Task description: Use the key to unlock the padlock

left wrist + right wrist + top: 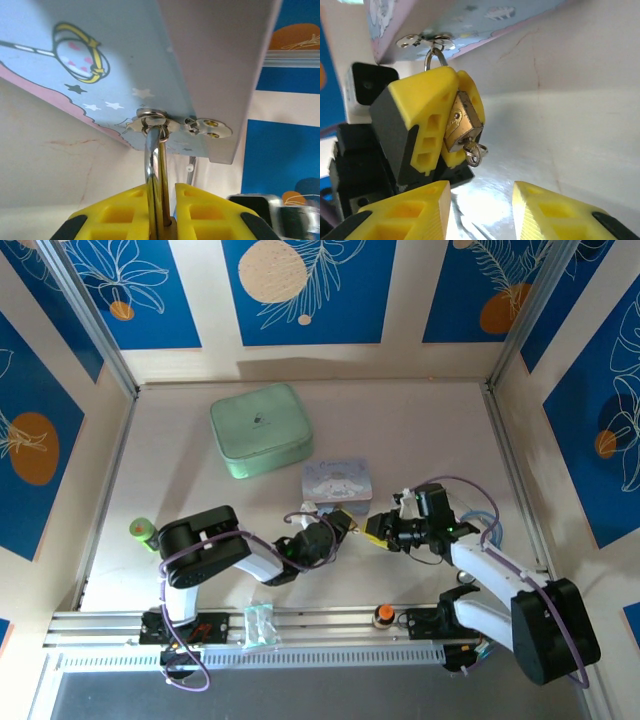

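Finds padlock (461, 124) clamped in closed left gripper (160, 207), hung under tin (75, 65), key (475, 151) seated in its lower end, protruding along lock's long axis toward empty, partly open right gripper (482, 212) just short of it, nearer arm for turning.

Mint green case (260, 430) sits at the back of the table (440, 440), pale blue cartoon tin (337, 483) just in front of it. Small green thing (144, 532) by the left wall, orange knob (384, 614) and a clear plastic bit (259, 625) on the front rail (320, 619).
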